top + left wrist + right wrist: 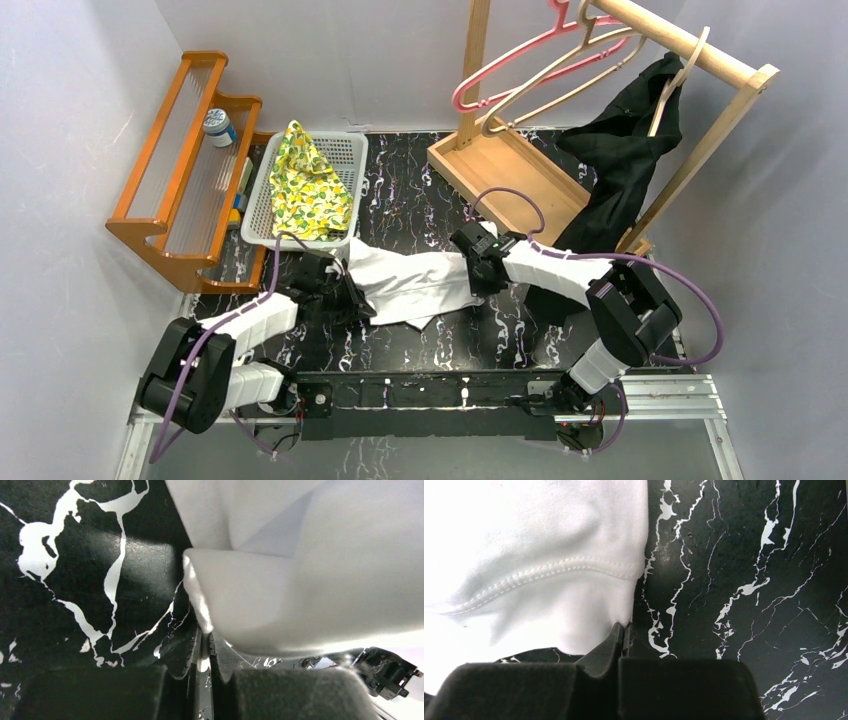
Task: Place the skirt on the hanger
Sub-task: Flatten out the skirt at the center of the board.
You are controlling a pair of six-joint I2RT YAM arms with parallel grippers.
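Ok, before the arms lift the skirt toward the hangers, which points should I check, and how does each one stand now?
1. Left claw shut on the skirt edge: ok.
2. Right claw shut on the skirt: ok, though it pinches only a small corner.
3. Skirt spread out between both claws: ok.
4. A free hanger on the rack: ok, the pink hanger hangs bare.
5. Claws are gripping the waistband, not the hem: cannot tell.
6. Black garment on the rack is out of the lifting path: cannot tell.
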